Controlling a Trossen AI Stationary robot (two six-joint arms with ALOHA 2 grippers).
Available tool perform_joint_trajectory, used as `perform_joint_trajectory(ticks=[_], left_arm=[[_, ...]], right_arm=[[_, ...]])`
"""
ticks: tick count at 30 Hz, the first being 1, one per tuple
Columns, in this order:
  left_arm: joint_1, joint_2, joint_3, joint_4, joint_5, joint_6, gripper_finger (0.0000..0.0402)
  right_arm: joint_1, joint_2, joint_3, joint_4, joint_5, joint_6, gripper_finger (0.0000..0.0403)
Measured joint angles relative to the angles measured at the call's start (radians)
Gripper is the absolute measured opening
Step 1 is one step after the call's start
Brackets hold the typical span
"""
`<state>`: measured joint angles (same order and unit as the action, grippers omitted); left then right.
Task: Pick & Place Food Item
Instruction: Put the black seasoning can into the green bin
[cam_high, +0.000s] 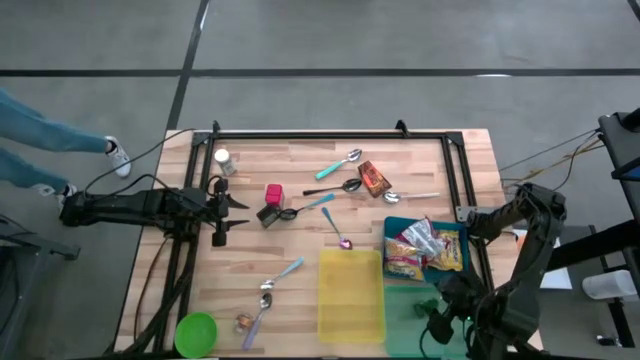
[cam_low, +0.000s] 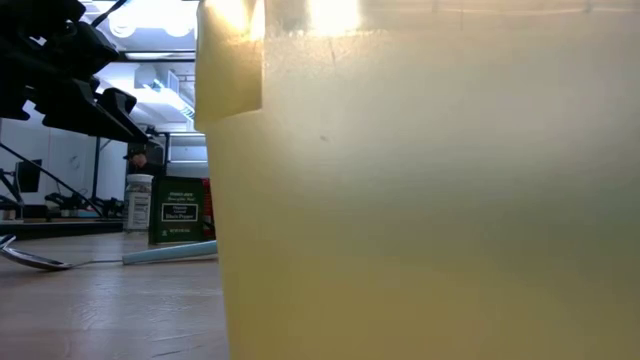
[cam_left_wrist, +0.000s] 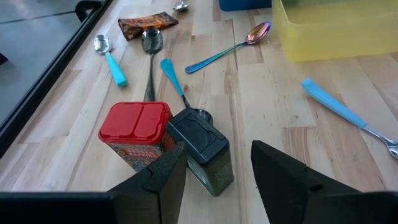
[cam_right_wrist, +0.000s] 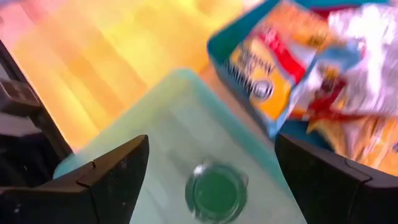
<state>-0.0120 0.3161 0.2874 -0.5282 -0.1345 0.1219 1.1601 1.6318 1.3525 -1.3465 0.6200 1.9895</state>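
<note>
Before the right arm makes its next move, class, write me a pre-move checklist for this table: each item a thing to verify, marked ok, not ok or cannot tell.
1. Right gripper empty, fingers spread wide: ok.
2. Green-lidded item lying inside the pale green bin, directly below that gripper: ok.
3. Snack bags sitting in the blue bin, none hanging over the green bin: ok in the high view.
4. Yellow bin empty: ok.
5. Left gripper waiting clear at the far side of the table, near the red-lidded container and dark green tin: ok.
6. Which food item goes next: cannot tell.
</note>
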Motion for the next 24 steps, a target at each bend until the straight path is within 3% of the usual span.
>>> perform_joint_trajectory(ticks=[8, 13, 19, 24], left_arm=[[0.0, 0.0, 0.0, 0.0, 0.0, 0.0, 0.0181], [0.0, 0.0, 0.0, 0.0, 0.0, 0.0, 0.0181], [0.0, 0.001, 0.0, 0.0, 0.0, 0.0, 0.0181], [0.0, 0.001, 0.0, 0.0, 0.0, 0.0, 0.0181]], right_arm=[[-0.072, -0.116, -0.009, -0.095, 0.173, -0.064, 0.0346], [-0.176, -0.167, -0.025, -0.093, 0.218, -0.25, 0.0346], [-0.33, -0.197, -0.033, -0.088, 0.345, -0.472, 0.0346], [-0.447, -0.195, -0.033, -0.082, 0.349, -0.648, 0.0346]])
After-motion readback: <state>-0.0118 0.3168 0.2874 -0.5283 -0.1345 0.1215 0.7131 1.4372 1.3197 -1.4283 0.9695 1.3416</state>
